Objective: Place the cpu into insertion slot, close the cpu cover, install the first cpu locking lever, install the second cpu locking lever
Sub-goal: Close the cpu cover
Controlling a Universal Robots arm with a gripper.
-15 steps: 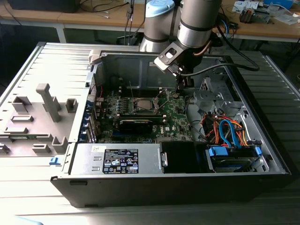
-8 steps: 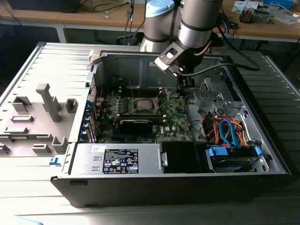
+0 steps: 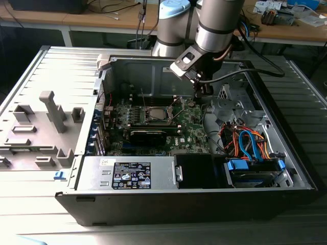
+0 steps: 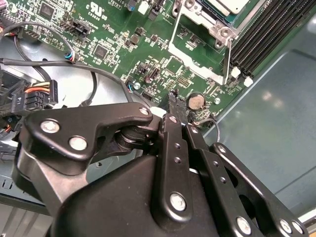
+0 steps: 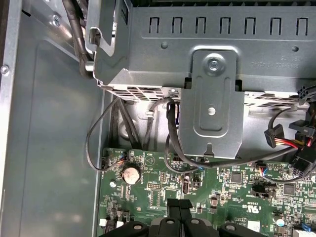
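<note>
Claw (image 3: 203, 92) clenched, nothing visible between its tips — hanging over the green board (image 3: 191, 127) near the coin cell (image 5: 131, 174); the insertion slot (image 3: 153, 115) lies apart, toward the exterior view's left.

An open grey metal computer case (image 3: 153, 66) holds a green circuit board (image 3: 191, 127), with a long black card (image 3: 148, 136) along the board's near edge. A silvery labelled power box (image 3: 127, 173) lines the case's near wall. Orange and blue cables (image 3: 245, 140) crowd its near corner on the exterior view's right.
</note>
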